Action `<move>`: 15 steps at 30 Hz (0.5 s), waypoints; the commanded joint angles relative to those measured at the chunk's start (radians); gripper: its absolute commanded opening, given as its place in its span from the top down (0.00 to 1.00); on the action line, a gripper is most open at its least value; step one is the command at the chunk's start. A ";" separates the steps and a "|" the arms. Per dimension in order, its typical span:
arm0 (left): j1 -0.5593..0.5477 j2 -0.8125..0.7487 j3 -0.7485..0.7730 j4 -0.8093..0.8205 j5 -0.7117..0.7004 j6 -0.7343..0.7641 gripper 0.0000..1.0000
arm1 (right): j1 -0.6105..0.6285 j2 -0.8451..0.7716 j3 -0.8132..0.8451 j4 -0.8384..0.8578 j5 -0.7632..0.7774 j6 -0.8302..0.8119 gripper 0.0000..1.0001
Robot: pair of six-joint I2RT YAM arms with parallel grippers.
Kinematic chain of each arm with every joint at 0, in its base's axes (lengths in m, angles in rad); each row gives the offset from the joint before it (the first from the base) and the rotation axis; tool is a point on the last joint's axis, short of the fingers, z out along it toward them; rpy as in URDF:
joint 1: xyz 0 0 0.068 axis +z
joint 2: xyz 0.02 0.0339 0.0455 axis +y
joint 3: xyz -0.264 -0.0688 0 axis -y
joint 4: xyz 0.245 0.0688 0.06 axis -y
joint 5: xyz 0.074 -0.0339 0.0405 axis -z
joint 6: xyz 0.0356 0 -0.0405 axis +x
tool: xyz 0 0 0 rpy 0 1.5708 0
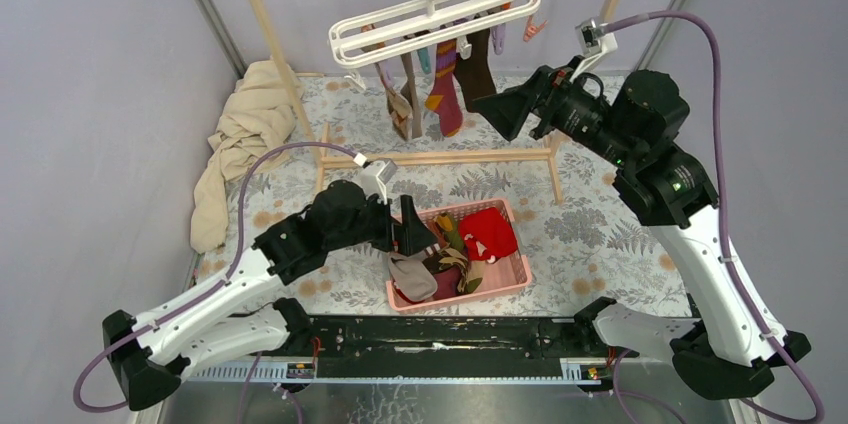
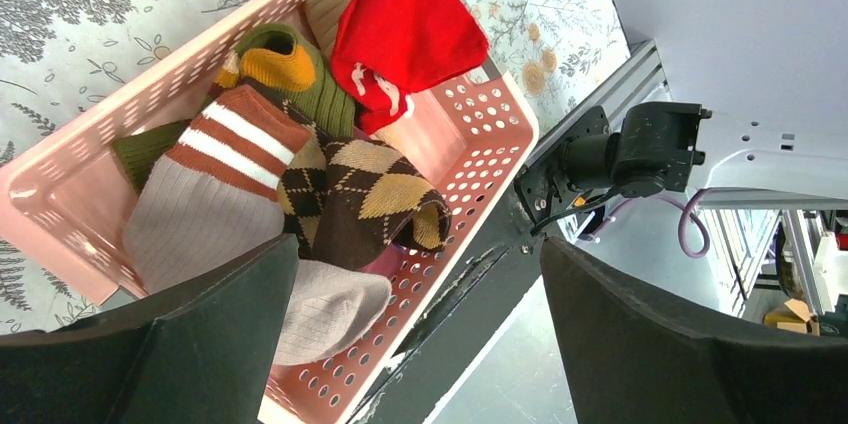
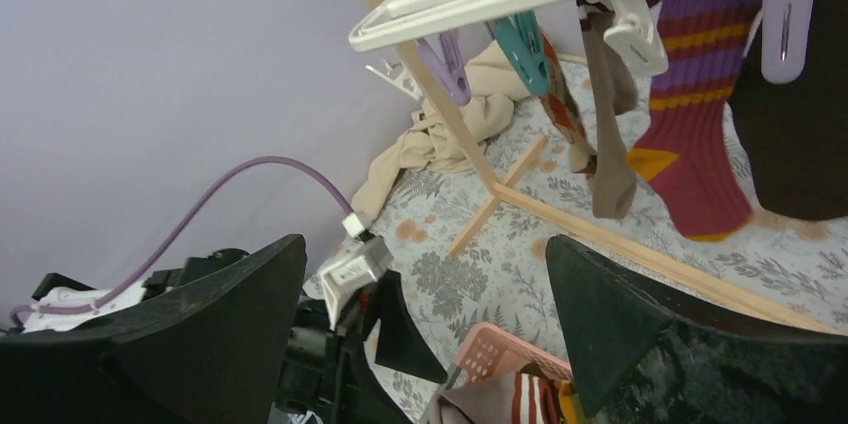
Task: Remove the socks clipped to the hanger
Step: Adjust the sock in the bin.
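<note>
The white hanger [image 1: 432,16] hangs by its hook from the metal rod, tilted. Several socks [image 1: 444,94] still hang from its clips: a magenta one with purple stripes [image 3: 700,134], a dark brown one [image 3: 800,134] and thin tan ones. My right gripper [image 1: 505,112] is open and empty, raised just right of the dark brown sock. My left gripper [image 1: 412,229] is open and empty over the left end of the pink basket [image 1: 512,274]. The basket holds loose socks: red [image 2: 405,39], argyle [image 2: 370,199], beige with maroon stripes [image 2: 205,204], olive.
The wooden rail frame [image 1: 440,156] stands on the floral cloth, its base bar between basket and hanger. A beige cloth [image 1: 240,144] lies heaped at the left. Grey walls close in on both sides. The black rail [image 1: 440,334] with the arm bases runs along the near edge.
</note>
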 commanded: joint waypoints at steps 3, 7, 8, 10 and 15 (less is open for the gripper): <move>0.003 -0.098 0.017 -0.030 -0.126 0.010 0.01 | -0.005 -0.037 -0.129 -0.031 0.008 -0.059 0.05; 0.003 -0.158 0.011 -0.049 -0.187 0.005 0.01 | -0.005 -0.102 -0.322 -0.002 0.009 -0.058 0.09; 0.002 -0.167 0.007 -0.049 -0.203 0.005 0.01 | -0.003 -0.115 -0.364 0.003 0.003 -0.058 0.10; 0.002 -0.180 -0.004 -0.052 -0.224 0.001 0.01 | 0.006 -0.142 -0.453 0.021 -0.003 -0.055 0.11; 0.003 -0.206 -0.021 -0.087 -0.302 -0.011 0.01 | 0.148 -0.183 -0.598 0.018 0.126 -0.059 0.15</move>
